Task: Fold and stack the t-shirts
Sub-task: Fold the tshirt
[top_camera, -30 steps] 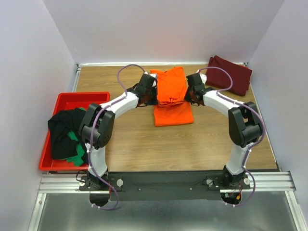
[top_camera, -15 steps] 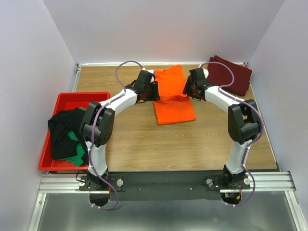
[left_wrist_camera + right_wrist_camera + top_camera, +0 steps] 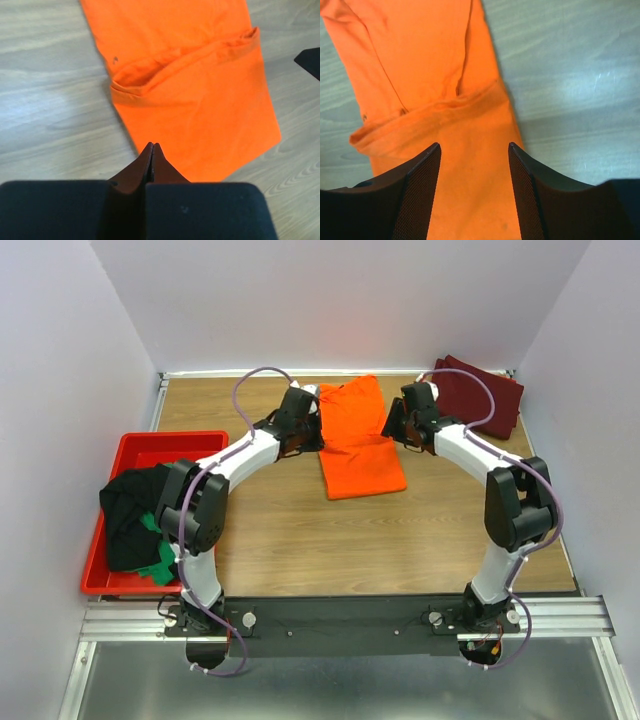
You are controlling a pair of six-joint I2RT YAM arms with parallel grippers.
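Between the closed left end effector (image 3: pixel 152 147) and spread right end effector (image 3: pixel 474 147) lies the orange t-shirt (image 3: pixel 358 445), unheld.

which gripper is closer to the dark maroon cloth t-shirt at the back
Right. The right gripper is beside the maroon t-shirt; the left gripper is beyond the bright orange cloth t-shirt.

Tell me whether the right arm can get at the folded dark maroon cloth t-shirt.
Probably yes: the dark maroon t-shirt lies close beside the right gripper, nothing between them, its jaws open and empty.
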